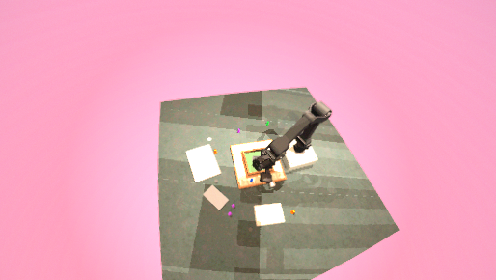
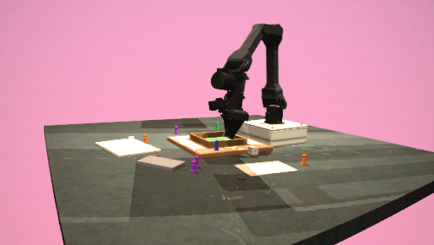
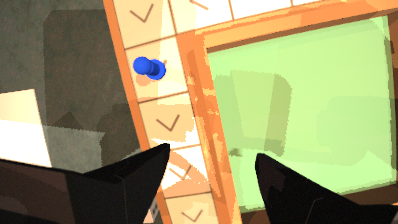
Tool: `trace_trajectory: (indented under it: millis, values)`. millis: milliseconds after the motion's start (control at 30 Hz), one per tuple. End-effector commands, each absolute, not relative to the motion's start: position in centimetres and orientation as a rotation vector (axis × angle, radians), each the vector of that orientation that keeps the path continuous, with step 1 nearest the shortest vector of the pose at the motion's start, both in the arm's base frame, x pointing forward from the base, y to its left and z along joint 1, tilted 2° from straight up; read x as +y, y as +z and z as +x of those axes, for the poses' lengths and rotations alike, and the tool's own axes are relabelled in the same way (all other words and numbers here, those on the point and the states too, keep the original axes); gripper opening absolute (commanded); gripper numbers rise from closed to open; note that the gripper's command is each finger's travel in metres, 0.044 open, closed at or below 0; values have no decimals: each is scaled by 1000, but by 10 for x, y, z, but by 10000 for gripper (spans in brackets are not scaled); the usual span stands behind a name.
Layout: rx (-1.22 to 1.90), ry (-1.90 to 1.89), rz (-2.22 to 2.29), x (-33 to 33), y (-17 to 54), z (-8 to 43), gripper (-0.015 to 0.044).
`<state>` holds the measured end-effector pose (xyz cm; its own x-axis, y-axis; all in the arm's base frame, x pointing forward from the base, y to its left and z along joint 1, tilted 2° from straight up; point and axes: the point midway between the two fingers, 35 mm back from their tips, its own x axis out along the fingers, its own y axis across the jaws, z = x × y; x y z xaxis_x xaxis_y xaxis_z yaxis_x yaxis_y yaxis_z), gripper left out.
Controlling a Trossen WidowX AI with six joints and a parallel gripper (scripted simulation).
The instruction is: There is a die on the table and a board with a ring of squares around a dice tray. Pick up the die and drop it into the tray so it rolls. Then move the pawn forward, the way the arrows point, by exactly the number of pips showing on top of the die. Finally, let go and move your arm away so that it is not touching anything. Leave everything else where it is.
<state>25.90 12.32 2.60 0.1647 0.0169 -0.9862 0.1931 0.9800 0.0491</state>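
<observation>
A white die sits at the board's front right corner; its top pips are too small to read. The board has arrowed squares around the green-floored dice tray, which shows no die in the wrist view. A blue pawn stands on a square of the board's near side. My gripper is open and empty, low over the board, between pawn and die in the top view. The left finger hides part of the squares.
A white panel, a pinkish block and a white sheet lie around the board. Two purple pawns stand near the block. An orange pawn stands beside the sheet. A green pawn is behind the board.
</observation>
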Motion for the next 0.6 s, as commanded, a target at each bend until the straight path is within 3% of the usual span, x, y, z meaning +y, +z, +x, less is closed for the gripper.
trace_trajectory:
  millis: [0,133,567]
  values:
    - [1475,13,37,163,32,229,275]
    - [1517,103,-65,195,37,208,275]
    - [1519,106,-70,196,19,207,275]
